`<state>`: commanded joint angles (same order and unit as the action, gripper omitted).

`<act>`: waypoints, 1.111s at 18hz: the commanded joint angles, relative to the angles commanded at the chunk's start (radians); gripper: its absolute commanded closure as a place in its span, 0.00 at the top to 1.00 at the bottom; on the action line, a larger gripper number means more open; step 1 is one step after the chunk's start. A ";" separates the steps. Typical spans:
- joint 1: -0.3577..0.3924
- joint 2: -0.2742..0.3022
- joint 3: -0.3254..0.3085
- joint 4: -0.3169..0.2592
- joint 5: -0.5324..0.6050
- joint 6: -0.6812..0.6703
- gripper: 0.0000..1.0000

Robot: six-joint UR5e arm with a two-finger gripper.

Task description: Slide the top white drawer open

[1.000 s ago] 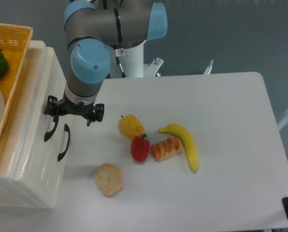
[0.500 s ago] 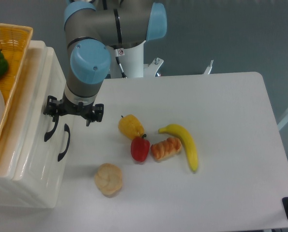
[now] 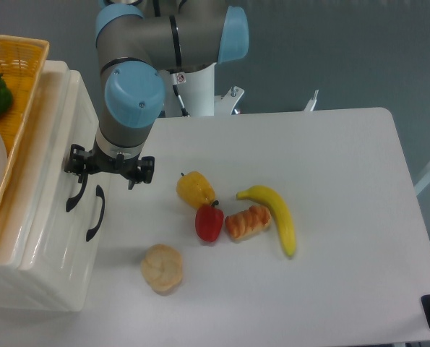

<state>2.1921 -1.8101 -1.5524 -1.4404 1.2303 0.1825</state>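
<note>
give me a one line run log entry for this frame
gripper at upper handle | grasp: cannot tell | top white drawer: closed

White rectangular tabletop [image 3: 345,152] carries a glossy cream-white plastic cabinet [image 3: 52,246] at its left edge. Lying directly on the surface: yellow bell pepper [image 3: 195,189], red bell pepper [image 3: 209,222], glazed bread roll [image 3: 248,221] touching a yellow banana [image 3: 277,215], and a round beige bun [image 3: 162,268].

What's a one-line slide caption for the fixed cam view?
UR5e gripper at the top drawer's handle, drawer not yet pulled out; fruit and bread on the table.
</note>
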 joint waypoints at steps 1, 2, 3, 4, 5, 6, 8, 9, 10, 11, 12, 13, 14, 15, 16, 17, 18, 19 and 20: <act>0.000 -0.002 0.000 0.002 0.002 0.000 1.00; 0.000 -0.005 0.000 0.002 0.002 0.000 1.00; 0.000 -0.009 0.002 0.002 0.002 0.000 1.00; 0.000 -0.009 0.000 0.002 0.003 0.000 1.00; -0.002 -0.012 0.000 0.000 0.003 0.000 1.00; -0.002 -0.012 0.000 0.002 0.003 0.000 1.00; -0.002 -0.012 0.000 0.002 0.003 0.000 1.00; -0.002 -0.012 0.000 0.002 0.005 0.000 1.00; -0.002 -0.012 0.002 0.002 0.003 0.000 1.00; -0.002 -0.012 0.002 0.002 0.005 0.000 1.00; -0.002 -0.012 0.002 0.002 0.005 0.000 1.00; -0.002 -0.014 0.002 0.002 0.005 0.000 1.00; -0.002 -0.014 0.002 0.002 0.005 0.000 1.00; -0.002 -0.012 0.002 0.002 0.006 0.000 1.00; -0.002 -0.014 0.002 0.002 0.006 0.000 1.00; -0.002 -0.014 0.002 0.003 0.008 0.000 1.00; -0.002 -0.014 0.002 0.003 0.008 0.000 1.00; -0.002 -0.015 0.002 0.003 0.008 0.000 1.00; -0.002 -0.015 0.002 0.003 0.008 0.002 1.00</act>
<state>2.1905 -1.8254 -1.5509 -1.4373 1.2379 0.1841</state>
